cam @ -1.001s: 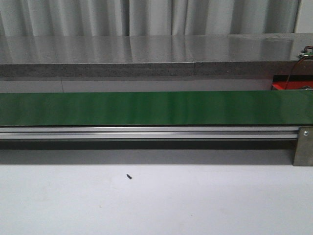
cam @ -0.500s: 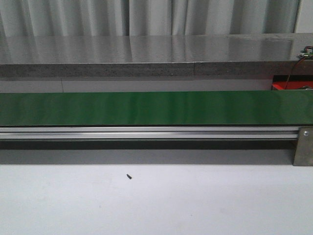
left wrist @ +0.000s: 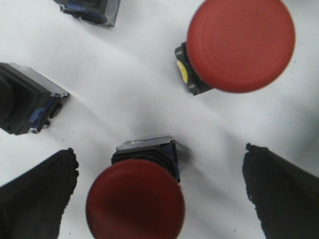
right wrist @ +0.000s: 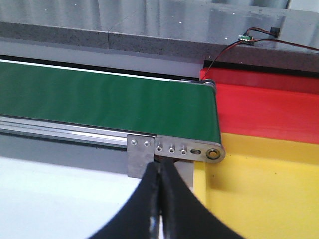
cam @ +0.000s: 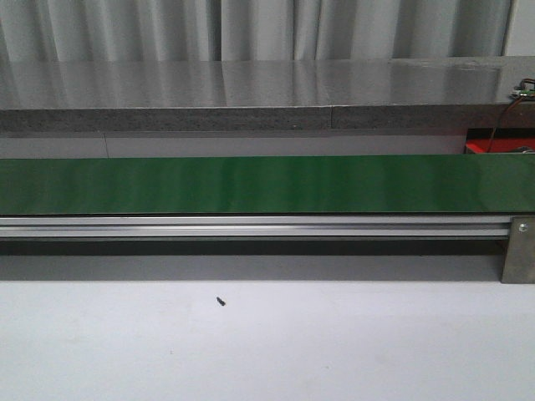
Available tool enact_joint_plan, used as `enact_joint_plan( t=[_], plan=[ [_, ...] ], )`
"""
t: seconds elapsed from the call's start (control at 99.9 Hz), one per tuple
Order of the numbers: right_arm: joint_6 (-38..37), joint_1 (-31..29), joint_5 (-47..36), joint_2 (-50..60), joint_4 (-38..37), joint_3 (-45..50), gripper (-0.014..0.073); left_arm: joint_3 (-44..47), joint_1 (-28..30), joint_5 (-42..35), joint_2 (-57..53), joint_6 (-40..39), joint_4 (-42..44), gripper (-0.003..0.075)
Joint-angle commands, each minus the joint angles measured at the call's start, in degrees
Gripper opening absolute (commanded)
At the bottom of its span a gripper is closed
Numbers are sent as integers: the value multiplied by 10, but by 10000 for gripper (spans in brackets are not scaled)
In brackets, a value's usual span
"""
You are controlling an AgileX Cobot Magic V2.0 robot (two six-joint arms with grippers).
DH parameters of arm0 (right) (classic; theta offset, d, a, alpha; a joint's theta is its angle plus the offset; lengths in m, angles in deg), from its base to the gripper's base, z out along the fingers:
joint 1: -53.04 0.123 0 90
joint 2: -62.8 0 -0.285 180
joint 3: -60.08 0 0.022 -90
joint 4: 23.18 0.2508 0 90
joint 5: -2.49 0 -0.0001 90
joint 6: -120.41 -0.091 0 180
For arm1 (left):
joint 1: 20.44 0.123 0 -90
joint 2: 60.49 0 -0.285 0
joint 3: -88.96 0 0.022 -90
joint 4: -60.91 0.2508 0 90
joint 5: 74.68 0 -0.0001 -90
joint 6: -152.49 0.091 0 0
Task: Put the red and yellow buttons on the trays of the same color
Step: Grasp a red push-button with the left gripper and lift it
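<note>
No legible writing anywhere. Left gripper [left wrist: 159,199] fingers spread wide, hovering over round red mushroom-head button [left wrist: 135,200] on white surface [left wrist: 124,89]; second red button [left wrist: 240,44] beyond. Right gripper [right wrist: 160,209] fingers pressed together, empty, facing green conveyor belt [right wrist: 109,102]; red tray [right wrist: 264,107] and yellow tray [right wrist: 259,194] sit at belt end. Front view unchanged from earlier frames.

left hand [left wrist: 159,199] – 2 black, ragged-edged fingers | right hand [right wrist: 160,209] – 2 smooth, curved black fingers
</note>
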Motion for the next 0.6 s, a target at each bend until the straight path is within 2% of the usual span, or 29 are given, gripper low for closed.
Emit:
enact_joint_plan(
  t=[0.0, 0.38, 0.5, 0.591],
  plan=[
    [0, -1, -45, 10, -9, -10, -96, -17, 1, -20, -22, -2, -1, 582],
    [0, -1, -45, 10, -9, -10, -96, -17, 1, -21, -22, -2, 2, 162],
    [0, -1, -45, 10, -9, -10, -96, -25, 1, -5, -27, -2, 2, 85],
    [0, -1, -45, 10, -9, -10, -96, -42, 1, 22, -36, -2, 0, 56]
  ],
)
